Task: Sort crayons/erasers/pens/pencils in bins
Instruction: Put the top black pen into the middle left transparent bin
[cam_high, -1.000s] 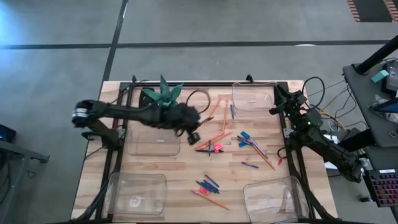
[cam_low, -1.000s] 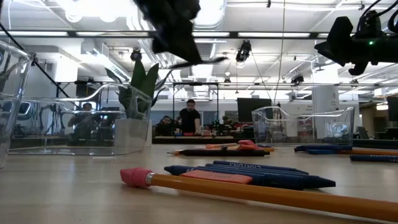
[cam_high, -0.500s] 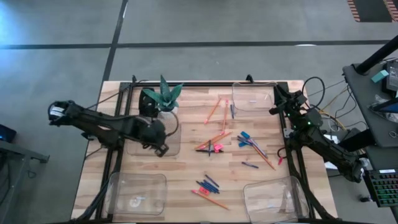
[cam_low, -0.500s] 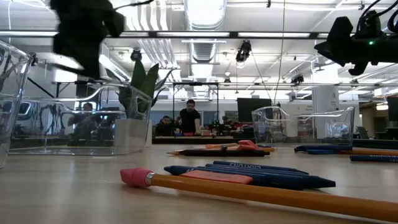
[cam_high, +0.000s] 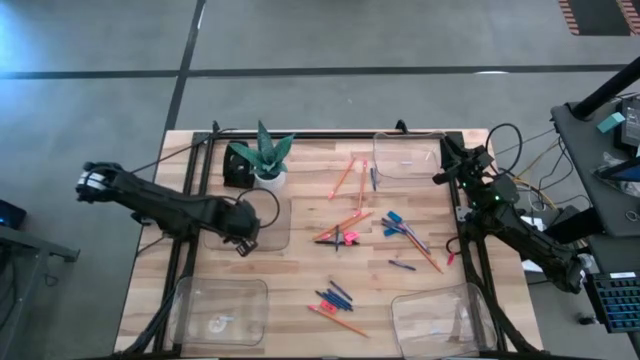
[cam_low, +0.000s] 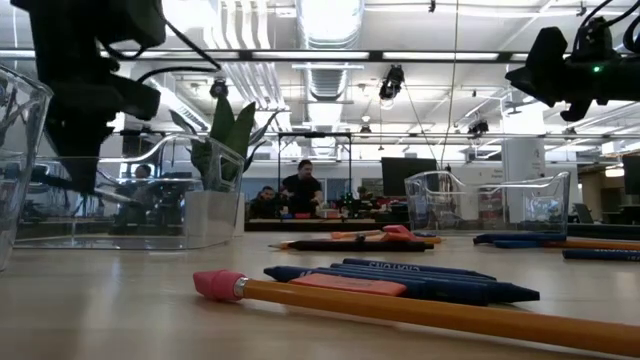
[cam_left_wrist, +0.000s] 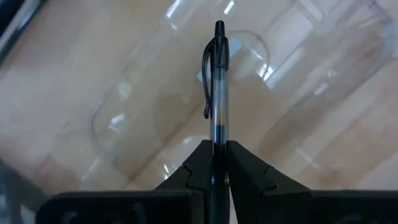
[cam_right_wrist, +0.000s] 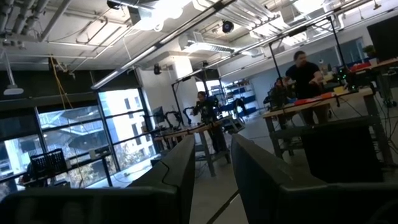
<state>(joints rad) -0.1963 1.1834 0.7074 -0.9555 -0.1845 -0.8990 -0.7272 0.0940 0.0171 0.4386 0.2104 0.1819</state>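
My left gripper hangs over the near edge of the clear bin at the table's left middle, shut on a clear-barrelled pen with a black clip. My right gripper waits raised at the right edge, open, its fingers facing the room. Three more clear bins sit far right, near left and near right. Orange pencils, blue crayons and small pink and blue erasers lie scattered mid-table. My left gripper pinches the pen between its two fingers on the clear barrel, the pen lying along the fingers. The clip end sticks out past the fingertips. The pen is lifted clear, above the bin's floor.
A white pot with a green plant stands at the far left, just beyond the left-middle bin. In the low view a pink-tipped pencil and blue crayons lie close to the camera. People sit in the room behind.
My left gripper has carried the pen from the table's middle toward the left edge and down, ending over the left-middle bin. It has stayed shut on the pen. The items on the table have not moved.
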